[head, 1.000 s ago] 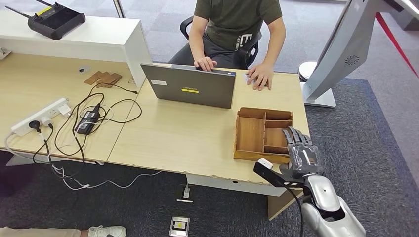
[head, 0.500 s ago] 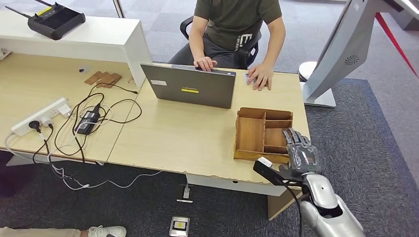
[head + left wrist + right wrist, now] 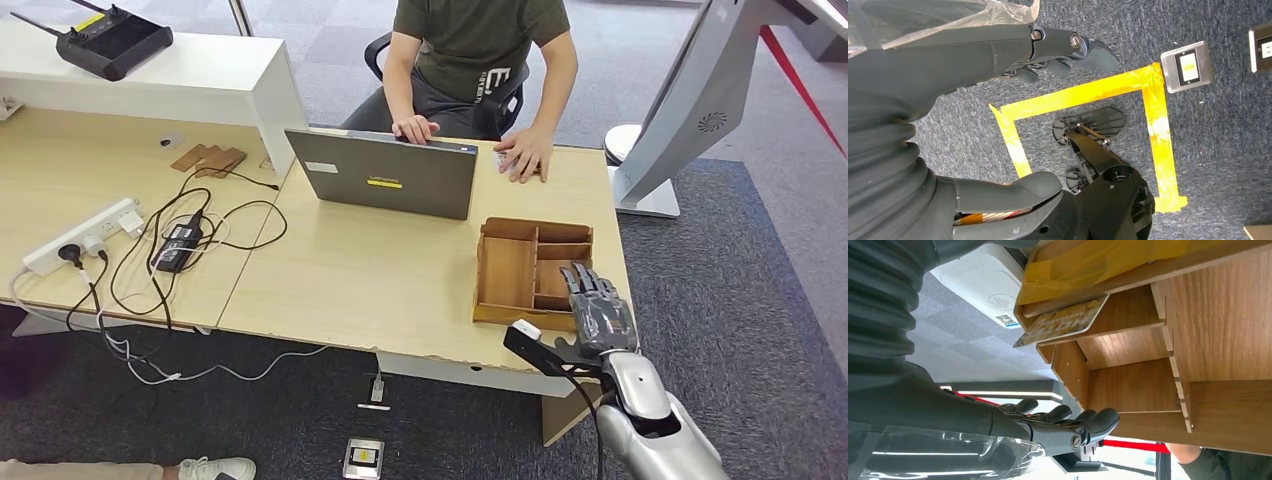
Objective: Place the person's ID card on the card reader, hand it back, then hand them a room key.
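Note:
My right hand [image 3: 598,305] hovers over the near right corner of the wooden organizer [image 3: 510,270], fingers stretched out and apart, holding nothing. In the right wrist view the fingers [image 3: 1068,422] point along the organizer's compartments [image 3: 1158,370]. A patterned card [image 3: 1063,322] lies in one compartment, and a white card reader [image 3: 980,282] sits just beside the organizer. The person's hand [image 3: 525,155] rests flat on the far edge of the desk, over a small pale thing. My left hand [image 3: 998,55] hangs above the carpet with nothing in it and its fingers apart.
An open laptop [image 3: 385,175] stands between the person and the organizer. Cables and a power strip [image 3: 85,235] cover the left desk. A grey stand [image 3: 680,110] rises to the right. Yellow tape [image 3: 1088,95] and floor sockets [image 3: 1185,67] mark the carpet.
My right hand has sunk slightly at the near right corner of the organizer. The person's hand on the desk has shifted a little.

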`<action>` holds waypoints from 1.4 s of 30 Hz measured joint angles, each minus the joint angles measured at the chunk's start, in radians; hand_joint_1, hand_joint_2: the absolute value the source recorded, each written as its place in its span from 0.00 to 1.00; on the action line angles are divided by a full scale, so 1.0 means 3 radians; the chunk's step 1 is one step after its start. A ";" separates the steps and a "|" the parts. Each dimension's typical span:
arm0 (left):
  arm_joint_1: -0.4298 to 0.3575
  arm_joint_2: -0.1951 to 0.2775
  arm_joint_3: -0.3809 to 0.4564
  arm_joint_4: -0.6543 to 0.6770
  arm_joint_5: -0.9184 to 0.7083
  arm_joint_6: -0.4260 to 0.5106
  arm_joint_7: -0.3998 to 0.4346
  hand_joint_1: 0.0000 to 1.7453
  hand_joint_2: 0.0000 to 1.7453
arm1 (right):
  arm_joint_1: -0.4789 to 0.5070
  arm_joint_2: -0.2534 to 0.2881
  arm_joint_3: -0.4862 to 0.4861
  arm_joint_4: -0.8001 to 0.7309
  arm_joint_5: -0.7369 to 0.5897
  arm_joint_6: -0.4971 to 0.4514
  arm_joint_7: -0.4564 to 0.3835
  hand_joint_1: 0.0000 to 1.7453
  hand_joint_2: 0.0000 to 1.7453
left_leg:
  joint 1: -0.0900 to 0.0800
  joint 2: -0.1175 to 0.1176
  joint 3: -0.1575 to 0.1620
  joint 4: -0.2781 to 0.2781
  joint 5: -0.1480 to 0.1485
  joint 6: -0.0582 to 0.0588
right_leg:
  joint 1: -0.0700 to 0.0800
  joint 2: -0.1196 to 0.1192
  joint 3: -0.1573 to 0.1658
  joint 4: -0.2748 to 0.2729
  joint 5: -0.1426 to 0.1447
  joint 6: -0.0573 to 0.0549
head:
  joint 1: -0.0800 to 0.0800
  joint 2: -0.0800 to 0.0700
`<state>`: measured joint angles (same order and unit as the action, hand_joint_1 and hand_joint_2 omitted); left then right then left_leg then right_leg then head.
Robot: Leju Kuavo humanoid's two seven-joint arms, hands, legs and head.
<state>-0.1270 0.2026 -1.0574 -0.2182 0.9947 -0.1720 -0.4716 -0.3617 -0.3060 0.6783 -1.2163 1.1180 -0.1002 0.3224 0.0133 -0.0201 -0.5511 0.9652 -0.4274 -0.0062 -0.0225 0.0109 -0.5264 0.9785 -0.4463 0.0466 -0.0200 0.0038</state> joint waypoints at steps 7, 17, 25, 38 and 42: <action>0.0000 0.0000 0.0000 0.0000 0.0006 0.0001 0.0015 0.00 1.00 | -0.0015 0.0017 -0.0004 0.0094 -0.0074 0.0016 0.0052 0.00 1.00 | 0.0000 0.0000 0.0000 0.0000 0.0000 0.0000 | 0.0000 0.0000 0.0000 0.0000 0.0000 0.0000 | -0.0001 0.0000; -0.0002 0.0000 -0.0001 0.0000 -0.0013 0.0016 0.0014 0.00 1.00 | -0.0020 0.0015 -0.0037 0.0167 -0.0192 -0.0077 0.0081 0.90 1.00 | 0.0000 0.0000 0.0001 0.0000 0.0000 0.0000 | 0.0000 0.0000 0.0000 0.0000 0.0000 0.0000 | 0.0000 0.0000; -0.0005 0.0000 -0.0001 0.0000 -0.0024 0.0019 0.0004 0.00 1.00 | -0.0023 0.0012 -0.0050 0.0194 -0.0163 -0.0251 0.0070 0.94 1.00 | 0.0000 0.0000 0.0001 0.0000 0.0000 0.0000 | 0.0000 0.0000 0.0000 0.0000 0.0000 0.0000 | 0.0000 0.0000; -0.0002 0.0000 -0.0004 0.0000 -0.0022 0.0046 -0.0020 0.00 1.00 | -0.0024 -0.0064 -0.0092 -0.0231 -0.0024 -0.0356 0.0113 0.99 1.00 | 0.0000 0.0001 0.0001 0.0000 0.0000 0.0000 | 0.0000 0.0000 0.0000 0.0000 0.0000 0.0000 | 0.0000 0.0000; -0.0002 0.0000 -0.0016 0.0000 -0.0022 0.0047 -0.0025 0.00 1.00 | -0.0035 -0.0097 -0.0100 -0.0426 -0.0024 -0.0364 0.0137 0.98 1.00 | 0.0000 0.0001 0.0001 0.0000 0.0000 0.0000 | 0.0000 0.0000 0.0000 0.0000 0.0000 0.0000 | 0.0000 0.0000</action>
<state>-0.1275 0.2026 -1.0623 -0.2182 0.9880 -0.1579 -0.4791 -0.3721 -0.3352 0.6482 -1.3440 1.1107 -0.2093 0.3635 0.0133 -0.0199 -0.5507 0.9654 -0.4273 -0.0062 -0.0225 0.0109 -0.5264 0.9786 -0.4461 0.0466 -0.0201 0.0038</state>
